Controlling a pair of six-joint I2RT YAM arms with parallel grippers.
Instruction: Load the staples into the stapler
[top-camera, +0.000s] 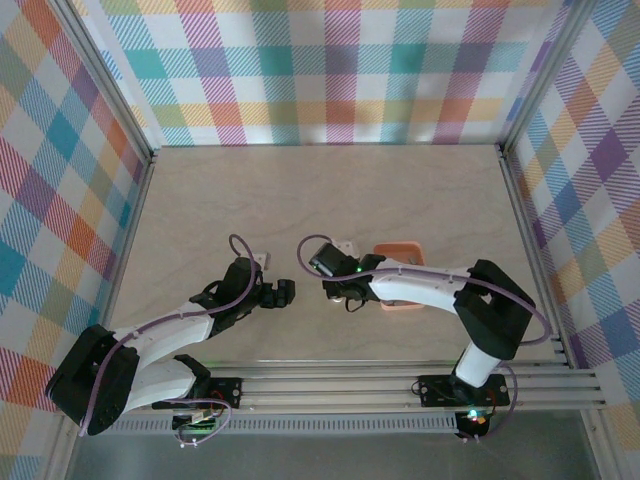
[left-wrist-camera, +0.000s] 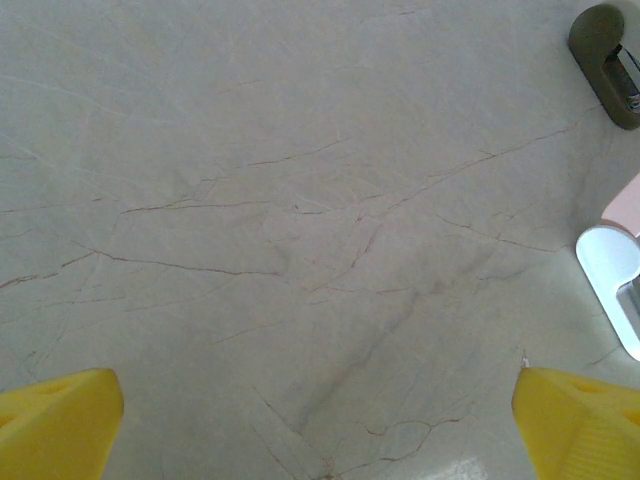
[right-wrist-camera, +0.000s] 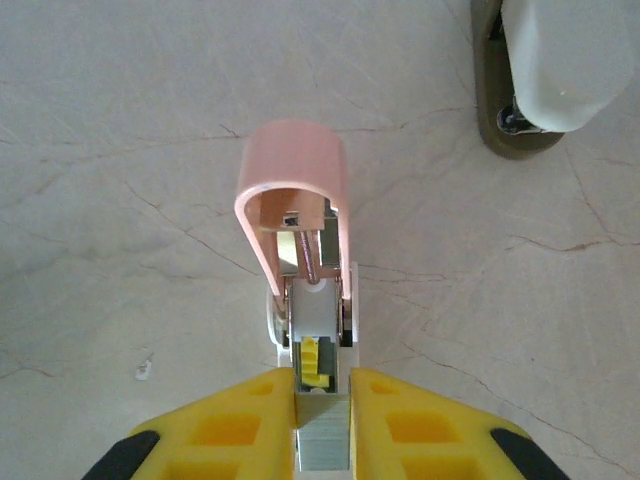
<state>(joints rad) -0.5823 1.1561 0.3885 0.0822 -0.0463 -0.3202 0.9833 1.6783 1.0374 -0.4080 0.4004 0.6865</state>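
Observation:
The pink stapler (right-wrist-camera: 295, 190) lies on the table with its lid swung up. Its whitish inner channel (right-wrist-camera: 316, 318) is bared and points toward my right gripper (right-wrist-camera: 322, 385). That gripper is shut on a grey block of staples (right-wrist-camera: 322, 440), held at the near end of the channel and in line with it. My left gripper (left-wrist-camera: 320, 425) stands open over bare table, with nothing between its yellow fingertips (left-wrist-camera: 60, 420). A pink and white edge of the stapler (left-wrist-camera: 612, 270) shows at its right. From above, the left gripper (top-camera: 280, 293) and right gripper (top-camera: 345, 296) are close together.
A salmon-orange tray (top-camera: 398, 249) sits just behind the right arm. A small whitish piece (top-camera: 263, 260) behind the left gripper is its camera mount. A dark olive piece (left-wrist-camera: 603, 55) rests beyond the stapler. Plaid walls close in the table on three sides.

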